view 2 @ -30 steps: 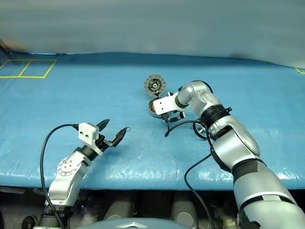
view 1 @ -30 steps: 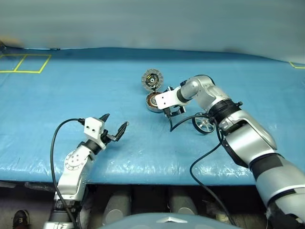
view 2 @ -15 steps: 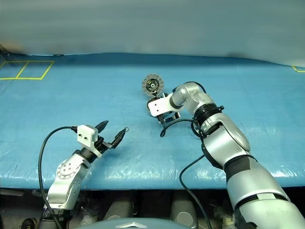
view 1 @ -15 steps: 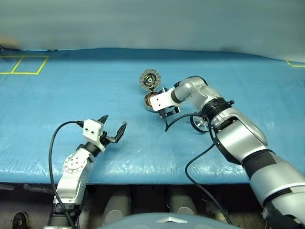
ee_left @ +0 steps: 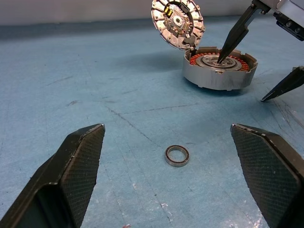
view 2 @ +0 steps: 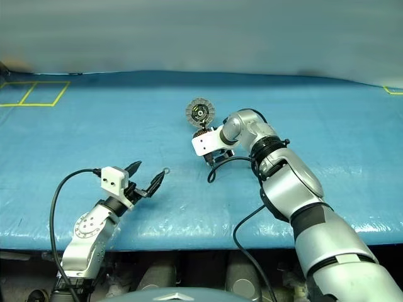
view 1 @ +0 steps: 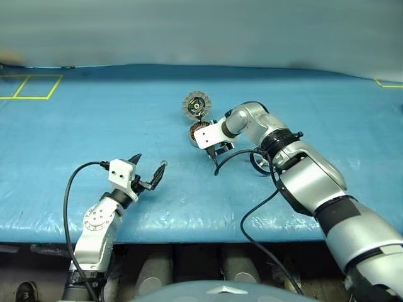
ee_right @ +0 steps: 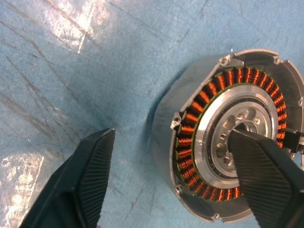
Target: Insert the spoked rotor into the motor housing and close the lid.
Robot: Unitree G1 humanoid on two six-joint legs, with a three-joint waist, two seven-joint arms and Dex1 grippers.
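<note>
Motor housing (ee_left: pixel 219 67) is sitting on the blue mat (view 1: pixel 94 126), lid (ee_left: pixel 177 23) standing open; right gripper (ee_left: pixel 256 57) is straddling its wall, spread; left gripper (view 1: pixel 149 170) is gaping near a small ring (ee_left: pixel 176 155); spoked rotor (view 1: pixel 259 162) is lying beside the right arm

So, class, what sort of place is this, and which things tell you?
Probably a robotics test bench: a blue sheet over the table with yellow tape squares, and a motor housing with its lid open, set out for practice.
</note>
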